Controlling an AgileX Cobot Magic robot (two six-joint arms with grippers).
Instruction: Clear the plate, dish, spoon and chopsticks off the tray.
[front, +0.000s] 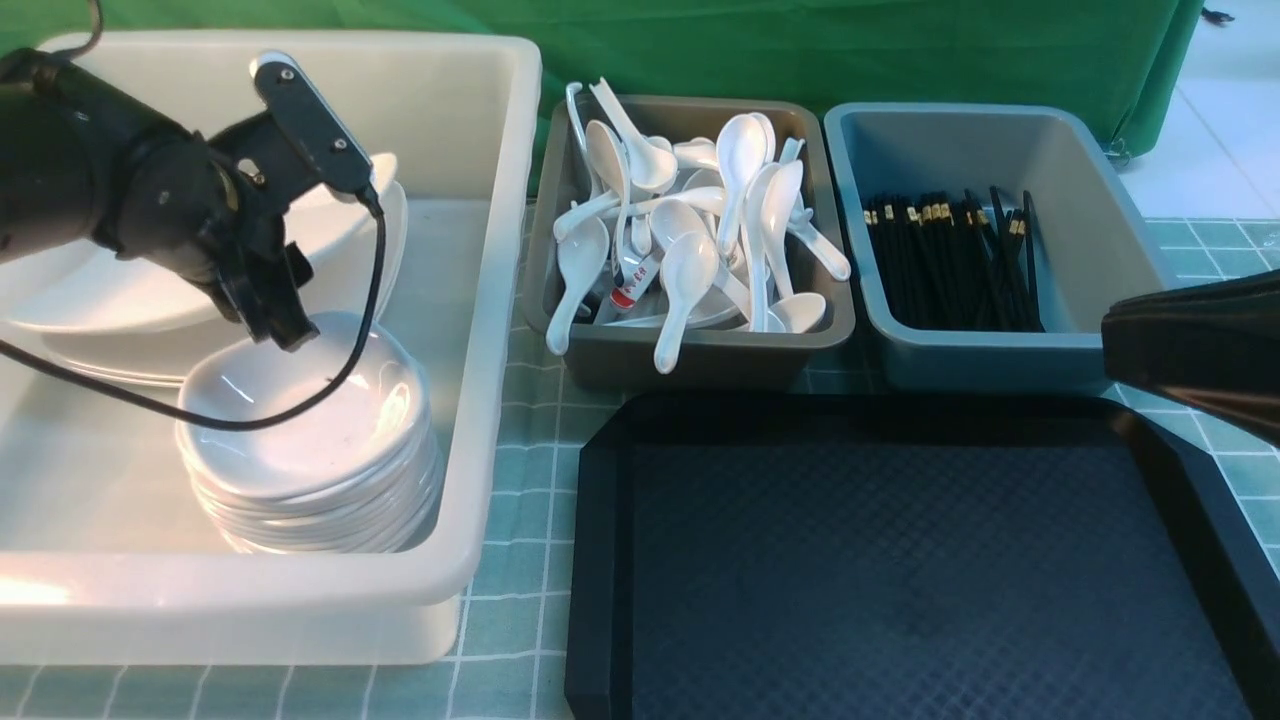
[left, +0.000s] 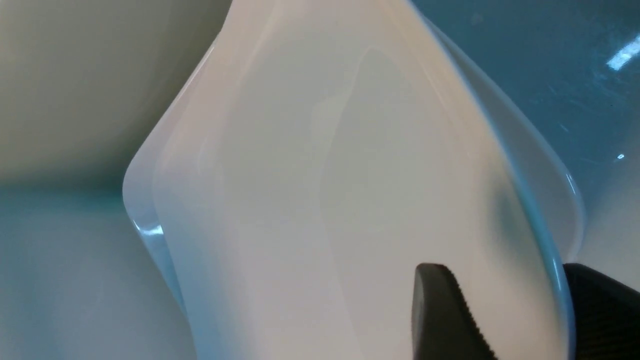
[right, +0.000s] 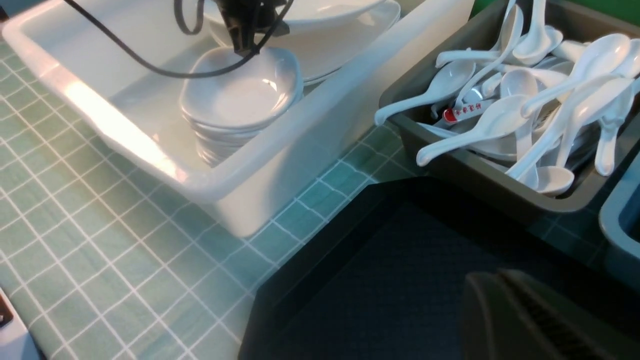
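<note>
The top plate (front: 330, 225) lies tilted on others in the white tub (front: 490, 300), its long axis slanting from near-left to far-right. The left pincer (left: 505, 267) stands apart, straddling its rim; the right pincer (right: 500, 280) is closed.

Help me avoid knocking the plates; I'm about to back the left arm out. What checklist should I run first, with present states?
1. Left claw open: ok.
2. Left claw clear of the top large plate: not ok, the rim is between its fingers.
3. Top large plate settled on the one beneath: cannot tell; it sits tilted.
4. Black cable free of the small dish stack: cannot tell; it hangs across the front view of it.
5. Right claw shut, outside the white tub: ok.
6. Visible part of the tray free of tableware: ok.
</note>
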